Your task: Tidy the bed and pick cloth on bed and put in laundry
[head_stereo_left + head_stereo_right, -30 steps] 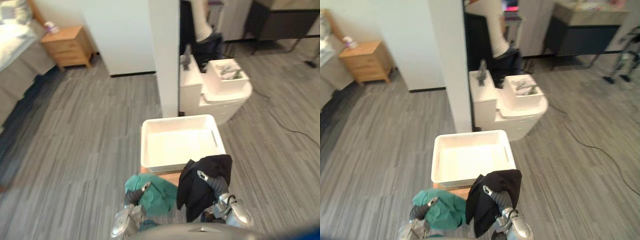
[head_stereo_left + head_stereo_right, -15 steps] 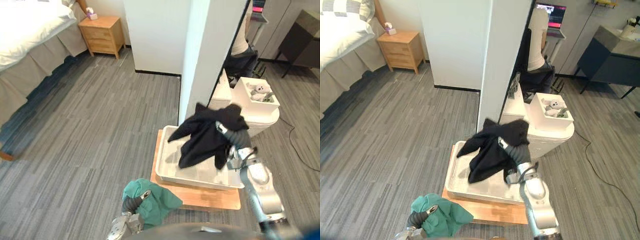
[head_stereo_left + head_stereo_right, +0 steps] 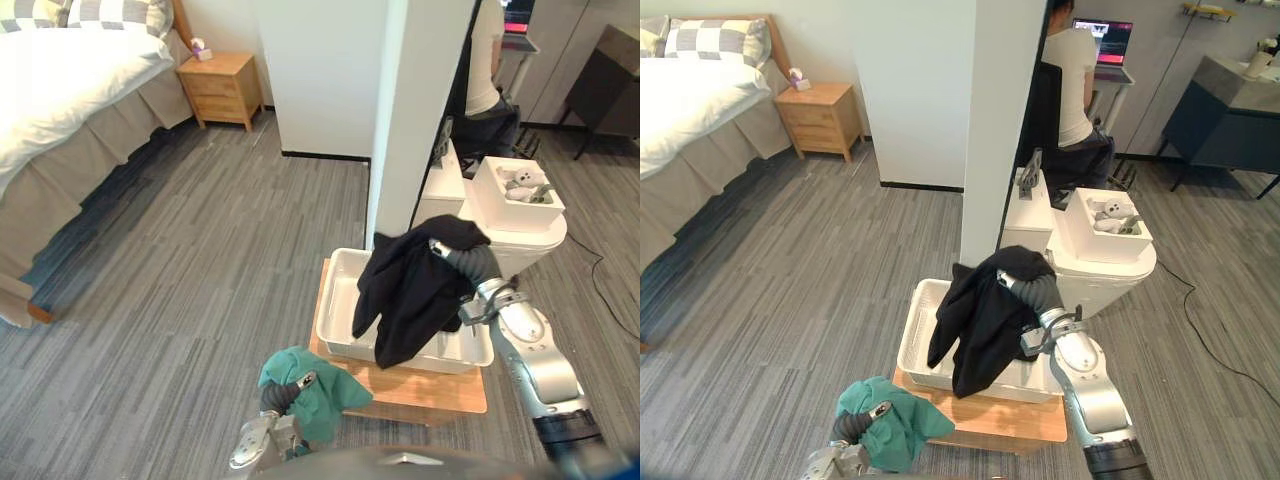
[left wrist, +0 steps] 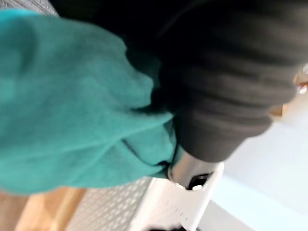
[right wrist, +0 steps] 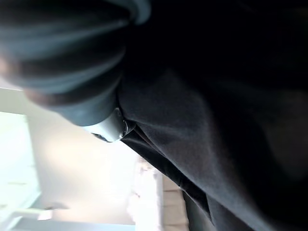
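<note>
Mid drop-off, the right hand, fingers clamped in the black garment, hangs it over the white laundry basket; releasing likely comes next, then the teal cloth clutched by the left hand.

Left and right eye views: head-mounted, looking down and forward over the white basket on its wooden board; both share bed, nightstand and pillar, slightly offset sideways; left wrist view: pressed very close to the green cloth; right wrist view: equally close against the black cloth.
</note>
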